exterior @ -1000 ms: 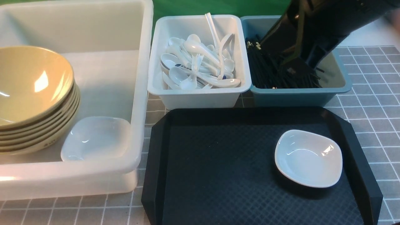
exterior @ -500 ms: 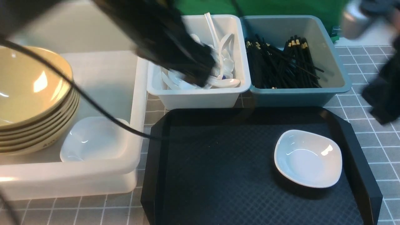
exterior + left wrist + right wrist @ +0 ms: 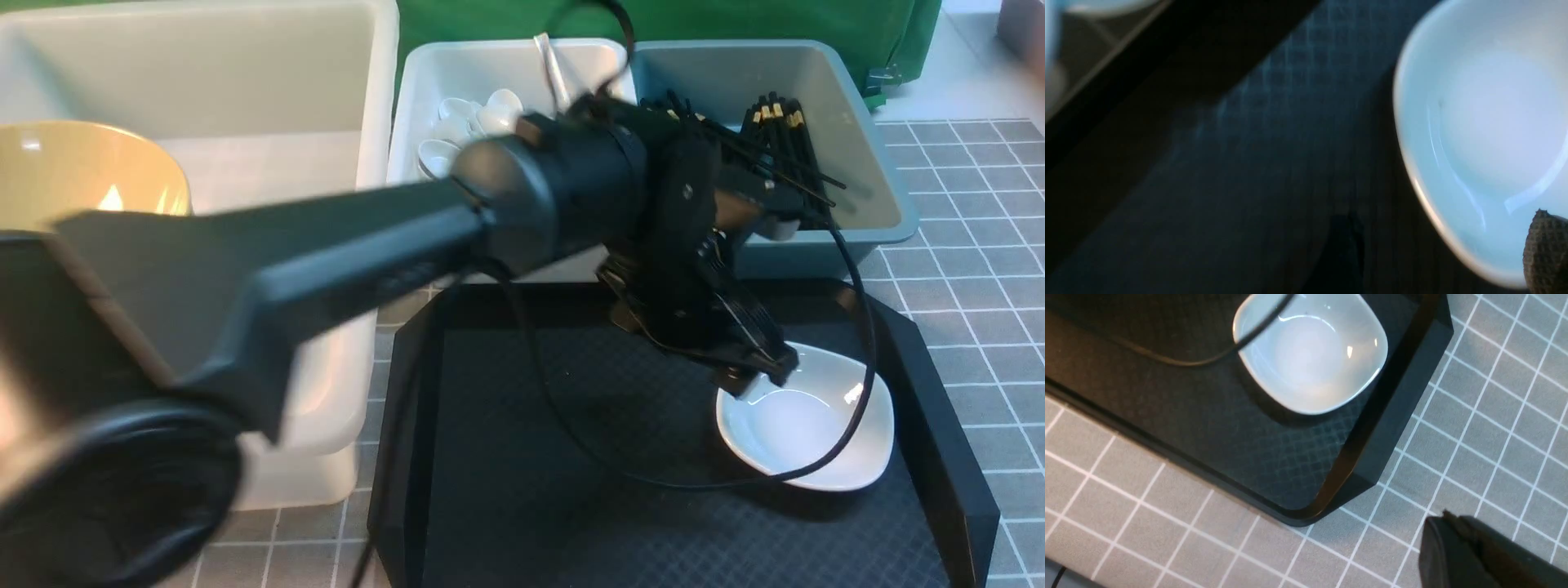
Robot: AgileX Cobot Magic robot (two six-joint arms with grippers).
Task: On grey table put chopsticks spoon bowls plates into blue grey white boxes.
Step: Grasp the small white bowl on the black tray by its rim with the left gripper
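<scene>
A white plate lies on the black tray. My left gripper is open at the plate's far-left rim. One ribbed pad hangs over the plate's inside and the other finger is outside the rim. Tan bowls are stacked in the large white tub. The black chopsticks lie in the blue-grey box. The task's spoon is out of view. My right gripper is shut and empty over the grey table, off the tray's corner.
Plain white spoons fill the small white box, partly hidden by my left arm. That arm's cable loops over the plate and tray. The raised tray rim stands close to the plate.
The left arm has swung from over the tub and spoon box down to the plate on the tray. The right arm has left the blue-grey box and gone out of the front view.
</scene>
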